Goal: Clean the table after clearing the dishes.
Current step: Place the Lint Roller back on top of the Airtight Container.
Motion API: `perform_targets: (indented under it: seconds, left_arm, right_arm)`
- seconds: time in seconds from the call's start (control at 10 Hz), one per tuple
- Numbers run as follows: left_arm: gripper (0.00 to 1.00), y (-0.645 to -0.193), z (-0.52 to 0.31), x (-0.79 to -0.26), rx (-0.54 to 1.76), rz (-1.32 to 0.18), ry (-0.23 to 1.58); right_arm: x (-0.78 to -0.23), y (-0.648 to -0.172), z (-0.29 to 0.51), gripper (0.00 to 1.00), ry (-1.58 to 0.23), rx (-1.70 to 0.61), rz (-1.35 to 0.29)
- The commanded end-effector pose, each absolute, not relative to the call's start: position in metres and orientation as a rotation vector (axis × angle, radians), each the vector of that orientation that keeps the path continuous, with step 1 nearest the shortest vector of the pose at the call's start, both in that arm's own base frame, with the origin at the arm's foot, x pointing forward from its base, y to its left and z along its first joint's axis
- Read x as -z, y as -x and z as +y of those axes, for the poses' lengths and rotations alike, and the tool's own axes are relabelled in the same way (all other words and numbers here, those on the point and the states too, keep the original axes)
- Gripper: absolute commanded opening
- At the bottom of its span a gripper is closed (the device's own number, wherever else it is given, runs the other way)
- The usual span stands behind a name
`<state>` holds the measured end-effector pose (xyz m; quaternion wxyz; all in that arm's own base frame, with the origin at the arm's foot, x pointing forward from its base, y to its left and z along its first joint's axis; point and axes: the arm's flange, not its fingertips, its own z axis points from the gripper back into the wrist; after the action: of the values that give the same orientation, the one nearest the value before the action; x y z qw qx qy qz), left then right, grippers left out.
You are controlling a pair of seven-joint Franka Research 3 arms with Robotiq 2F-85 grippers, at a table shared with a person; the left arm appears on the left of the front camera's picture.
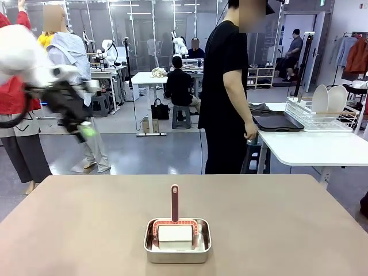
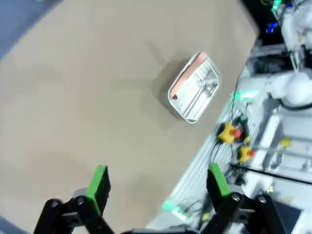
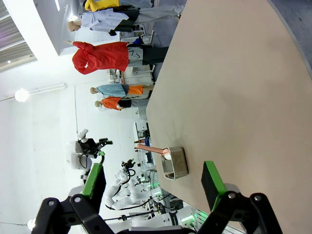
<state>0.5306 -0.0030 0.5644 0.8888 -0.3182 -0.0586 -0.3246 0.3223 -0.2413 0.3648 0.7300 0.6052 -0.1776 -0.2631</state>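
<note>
The taupe table is bare apart from a small steel pan near its front edge, which holds a white-headed brush with a red handle. The dishes are on a white side table at the right: two dark trays and white plates standing in a wire rack. My left gripper is a blur, raised at the far left off the table. In its wrist view the left gripper is open above the table, far from the pan. My right gripper is open and empty, with the pan beyond it.
A person in black stands beyond the far edge, near the middle, one hand by the trays. The white side table adjoins the far right corner. Robot bases and cables lie past the near edge.
</note>
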Motion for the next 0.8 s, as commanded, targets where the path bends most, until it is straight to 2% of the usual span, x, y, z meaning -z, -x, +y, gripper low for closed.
perform_targets:
  seconds: [0.0, 0.2, 0.3, 0.5, 0.7]
  left_arm:
    - [1.0, -0.478, 0.092, -0.538, 0.369, -0.341, 0.886]
    - [1.0, -0.414, 0.202, -0.509, 0.055, -0.486, 1.015]
    - [1.0, -0.386, 0.243, -0.488, -0.161, -0.475, 0.961]
    - [1.0, -0.343, 0.282, -0.458, -0.233, -0.61, 1.014]
    - [1.0, -0.325, 0.302, -0.44, -0.297, -0.684, 1.001]
  right_arm:
    - [-0.367, -0.319, -0.242, 1.0, -1.335, 0.564, -0.388]
    - [-0.367, -0.319, -0.242, 1.0, -1.335, 0.564, -0.388]
    - [-0.367, -0.319, -0.242, 1.0, -1.335, 0.564, -0.388]
    - [-0.367, -0.319, -0.242, 1.0, -1.335, 0.564, -0.388]
    - [-0.367, -0.319, -0.242, 1.0, -1.335, 0.564, -0.388]
